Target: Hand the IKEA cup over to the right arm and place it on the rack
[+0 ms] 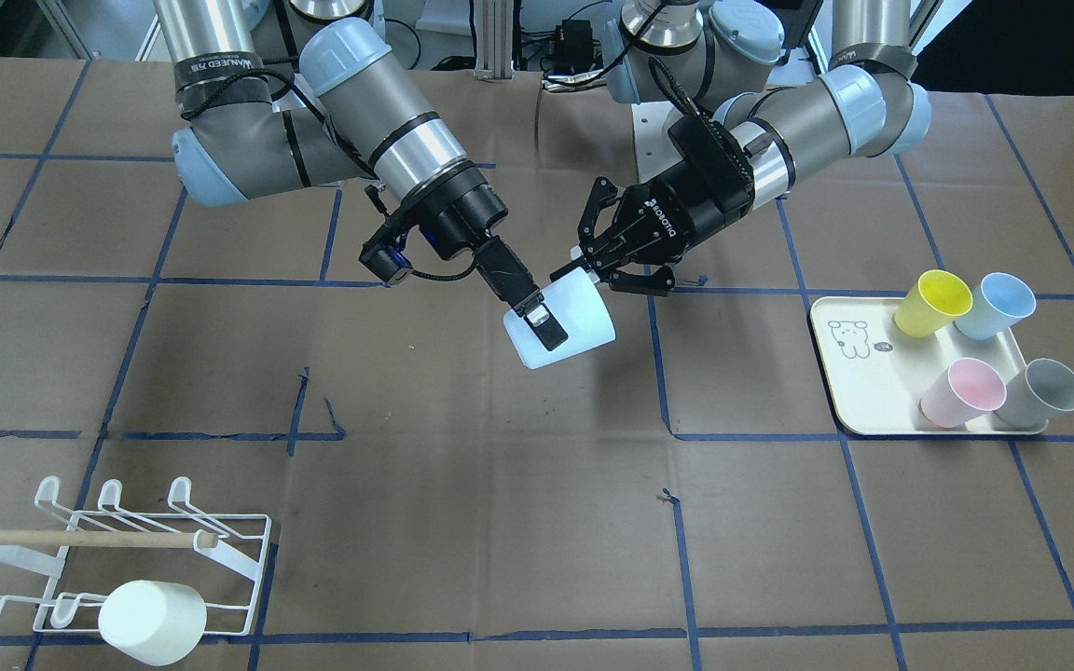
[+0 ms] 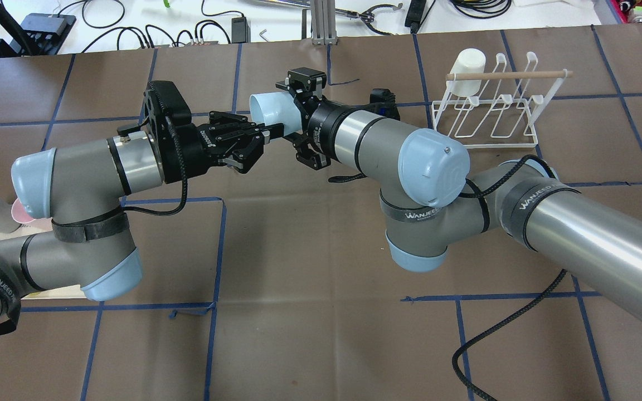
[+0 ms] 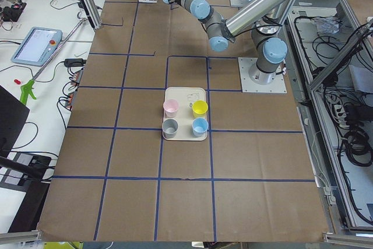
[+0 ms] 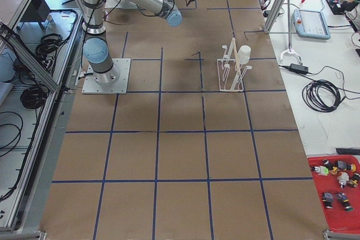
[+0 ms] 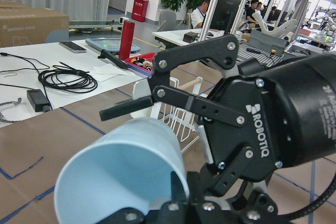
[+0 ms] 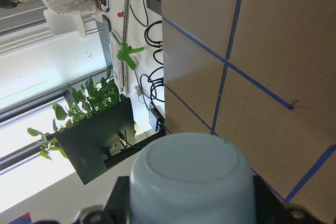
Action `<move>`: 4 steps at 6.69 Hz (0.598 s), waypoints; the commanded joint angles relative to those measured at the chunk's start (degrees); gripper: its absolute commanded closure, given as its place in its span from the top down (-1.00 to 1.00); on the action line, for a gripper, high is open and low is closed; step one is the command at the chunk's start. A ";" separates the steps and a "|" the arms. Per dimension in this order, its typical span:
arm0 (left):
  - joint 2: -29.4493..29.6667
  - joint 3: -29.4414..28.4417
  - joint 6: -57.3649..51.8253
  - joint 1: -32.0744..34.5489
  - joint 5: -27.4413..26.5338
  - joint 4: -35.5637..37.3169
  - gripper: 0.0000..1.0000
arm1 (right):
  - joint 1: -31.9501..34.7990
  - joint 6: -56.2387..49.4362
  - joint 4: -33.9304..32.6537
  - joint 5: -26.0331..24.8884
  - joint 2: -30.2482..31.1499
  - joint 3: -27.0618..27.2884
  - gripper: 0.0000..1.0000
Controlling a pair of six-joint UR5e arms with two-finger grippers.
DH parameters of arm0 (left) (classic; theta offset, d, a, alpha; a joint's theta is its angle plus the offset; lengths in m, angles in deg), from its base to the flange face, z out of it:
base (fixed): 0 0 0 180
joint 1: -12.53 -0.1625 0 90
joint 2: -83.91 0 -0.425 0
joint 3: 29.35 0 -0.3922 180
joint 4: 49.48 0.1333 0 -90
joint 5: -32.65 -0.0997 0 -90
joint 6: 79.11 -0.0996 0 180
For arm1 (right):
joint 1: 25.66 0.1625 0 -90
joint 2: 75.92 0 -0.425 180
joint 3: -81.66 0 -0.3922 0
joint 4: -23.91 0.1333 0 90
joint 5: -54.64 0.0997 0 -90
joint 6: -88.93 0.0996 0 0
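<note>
Aloft, cup [image 1: 579,326] rim seemingly in left hand [image 1: 590,266]

Over the middle of the table [image 1: 500,522], clear of its surface, you have the IKEA cup [image 1: 563,326] lying tilted between the two grippers. The right gripper [image 1: 542,326] is at its base end, the left gripper [image 1: 604,264] at its rim end. On the robot's left the tray [image 1: 840,382] lies flat, with four cups [image 1: 961,391] in a two-by-two block on its outer half, away from centre. On the robot's right, farther from the base than the tray, stands the rack [image 1: 253,550]. A dowel [image 1: 80,538] lies across it, and a lone cup [image 1: 153,622] sits at its far edge.
</note>
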 commanded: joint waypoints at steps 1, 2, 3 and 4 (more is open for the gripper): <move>-0.16 0.00 0.02 0.00 0.01 -0.01 -0.81 | 0.00 -0.20 -0.05 0.38 0.02 0.02 0.06; -0.25 0.00 1.68 0.00 0.09 -0.01 -0.48 | 0.00 -0.20 -0.05 0.47 0.02 0.10 -0.07; -0.16 -0.18 4.48 0.00 0.09 0.08 0.08 | 0.00 -0.28 -0.05 0.38 0.02 0.11 -0.12; -0.16 -0.44 6.86 0.00 0.09 0.26 0.68 | 0.00 -0.28 -0.05 0.47 0.02 0.11 -0.16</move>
